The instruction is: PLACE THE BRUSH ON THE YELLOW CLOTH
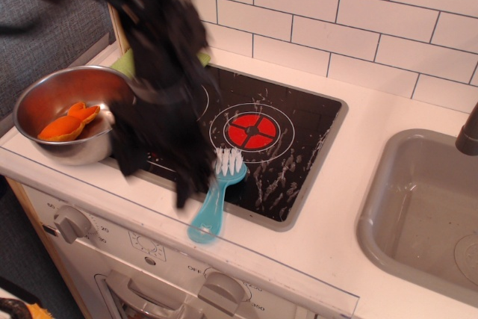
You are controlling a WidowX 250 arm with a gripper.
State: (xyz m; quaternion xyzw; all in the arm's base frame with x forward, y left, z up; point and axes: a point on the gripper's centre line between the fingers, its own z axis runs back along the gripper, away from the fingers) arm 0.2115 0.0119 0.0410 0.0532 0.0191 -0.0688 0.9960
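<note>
The light-blue brush (211,211) lies at the front edge of the black hob (299,147), with its white bristles (226,160) pointing to the back. My gripper (158,173) is a blurred black mass over the left of the hob. Its two fingers hang apart and empty, the right one just left of the brush's head. The yellow cloth (125,63) is at the back left and almost fully hidden behind my arm; only a green sliver shows.
A steel bowl (33,102) with an orange item (67,122) in it stands at the left of the hob. A grey sink (418,214) is at the right with a dark tap (469,132). A white tiled wall runs behind.
</note>
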